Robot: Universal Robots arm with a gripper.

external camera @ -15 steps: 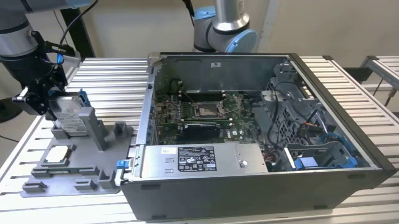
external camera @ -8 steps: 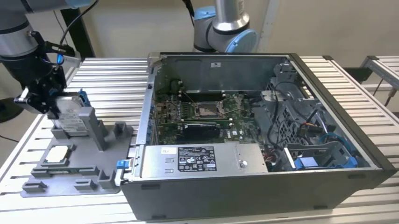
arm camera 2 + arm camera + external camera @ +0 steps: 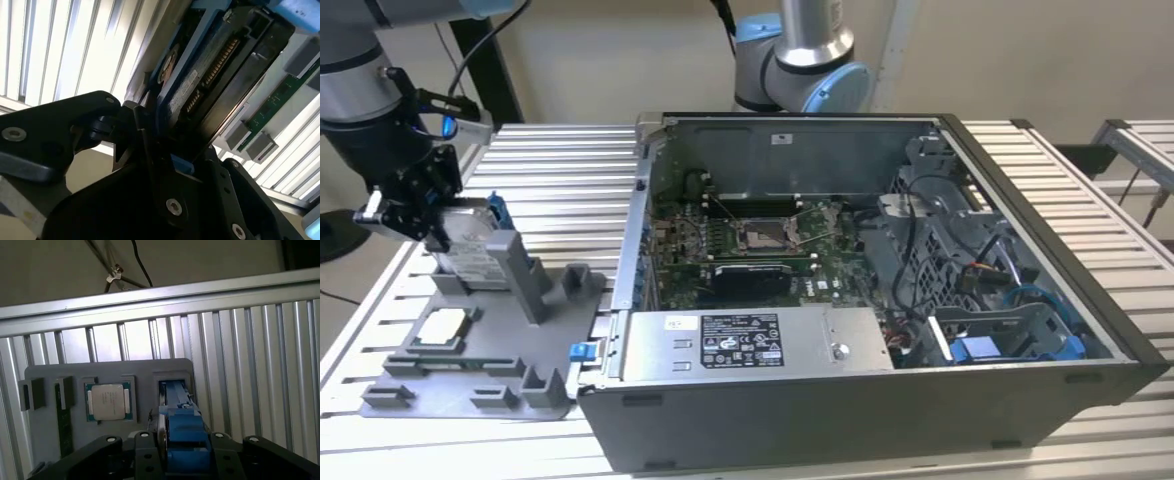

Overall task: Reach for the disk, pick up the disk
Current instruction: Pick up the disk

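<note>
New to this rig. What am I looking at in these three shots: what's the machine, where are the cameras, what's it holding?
It's a robot arm with a two-fingered pincer, working at a slatted metal table. The exterior view is from a camera off the arm that takes in the whole bench. Both wrist views are from cameras riding on the arm near the pincer. On the table sit an open computer case and, at the exterior view's left, a grey tray with slots for parts; a square chip lies in one. The disk, a silver hard drive with blue rails, stands on edge in the tray, and the pincer is closed on it. A second arm stands behind the case.
</note>
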